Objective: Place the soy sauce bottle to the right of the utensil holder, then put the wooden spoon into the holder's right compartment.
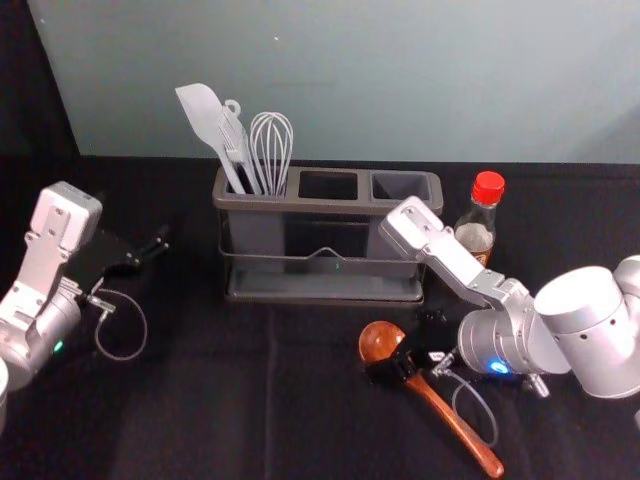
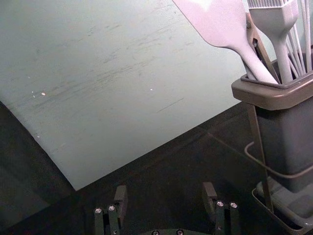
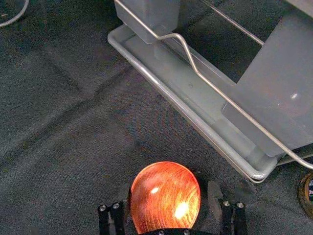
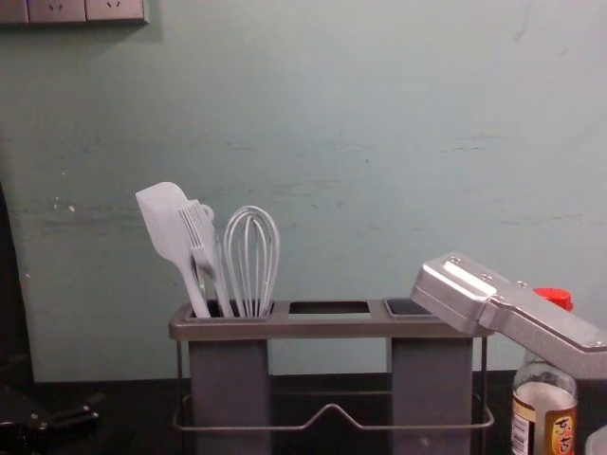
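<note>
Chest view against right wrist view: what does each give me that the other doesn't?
Chest view: the white spatula, pastry brush and whisk standing in the holder's left compartment, the bottle's red cap, and the left gripper low at the left edge.

Right wrist view: the wooden spoon's bowl between the right gripper's open fingers, and the holder's bottom tray.

Both: the utensil holder, its front wire, and the soy sauce bottle.
</note>
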